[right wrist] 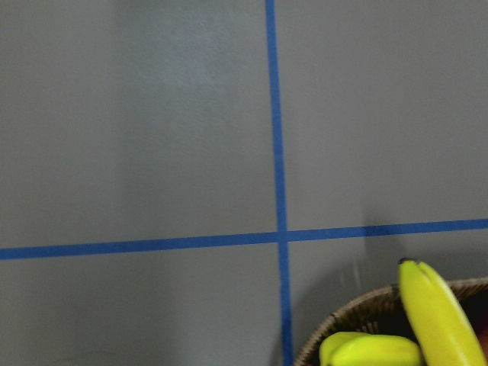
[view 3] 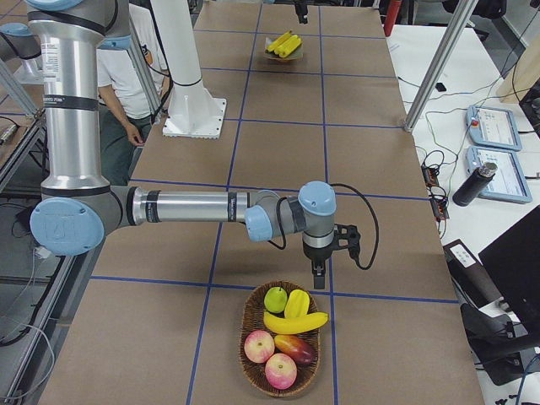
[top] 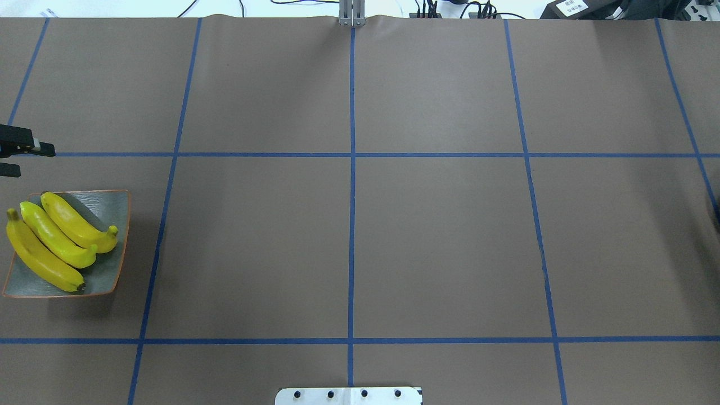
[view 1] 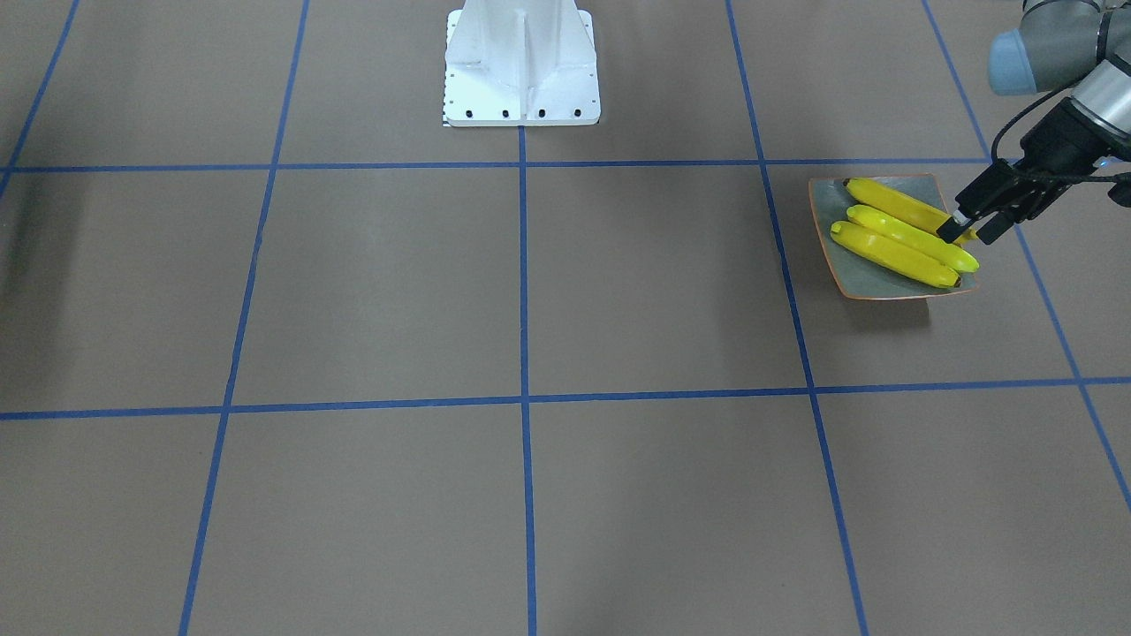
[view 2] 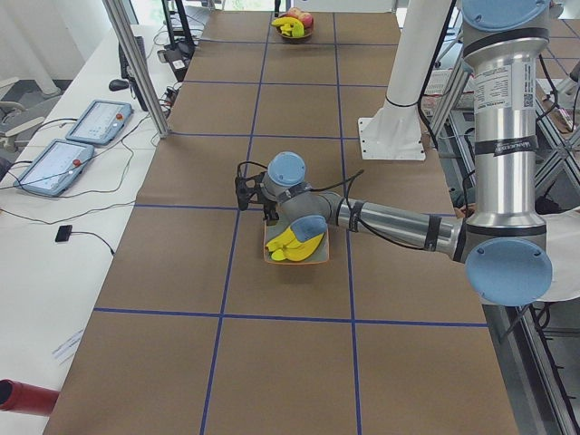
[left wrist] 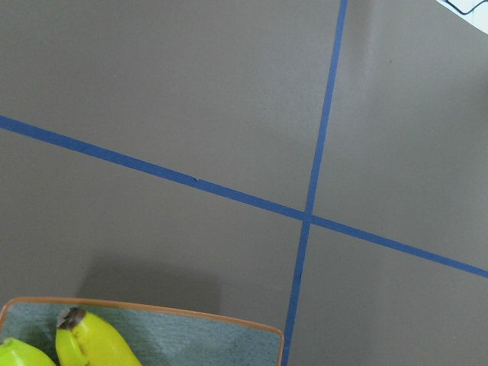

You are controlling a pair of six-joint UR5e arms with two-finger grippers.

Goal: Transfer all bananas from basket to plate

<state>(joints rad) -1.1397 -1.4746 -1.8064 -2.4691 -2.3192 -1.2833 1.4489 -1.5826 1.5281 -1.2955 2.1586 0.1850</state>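
Observation:
Three yellow bananas (top: 56, 242) lie side by side on the square grey-blue plate (top: 109, 208) at the table's far left; they also show in the front view as bananas (view 1: 901, 231) on the plate (view 1: 861, 278). My left gripper (view 1: 970, 231) hovers open and empty over the plate's outer edge; in the overhead view the left gripper (top: 25, 159) stands just beyond the plate. Two bananas lie in the wicker basket (view 3: 242, 337) at the other end of the table. My right gripper (view 3: 319, 272) hangs just beyond the basket's far rim; it is open.
The basket also holds apples (view 3: 259, 346) and other fruit. The white robot pedestal (view 1: 521, 62) stands at the table's middle edge. A person (view 3: 126, 84) stands behind the robot. Tablets (view 3: 498, 126) lie on a side table.

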